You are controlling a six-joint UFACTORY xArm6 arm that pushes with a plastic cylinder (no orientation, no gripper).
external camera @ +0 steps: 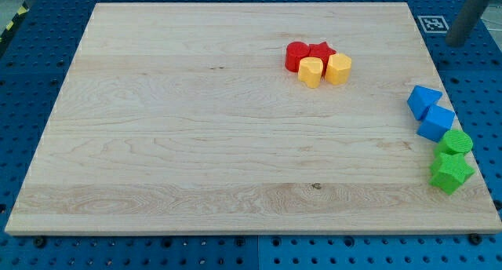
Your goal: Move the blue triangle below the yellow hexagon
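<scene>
The yellow hexagon (339, 67) lies at the upper middle-right of the board, touching a yellow heart (311, 71). Two blue blocks lie touching near the board's right edge, an upper one (423, 101) and a lower one (436, 122). I cannot tell for sure which is the triangle; the upper one looks more pointed. My tip (457, 41) is at the view's top right, off the board over the blue pegboard, above and to the right of the blue blocks and touching no block.
A red round block (296, 56) and a red star (321, 52) sit just above the yellow blocks. A green round block (456, 141) and a green star (450, 173) lie below the blue blocks at the wooden board's (196, 144) right edge.
</scene>
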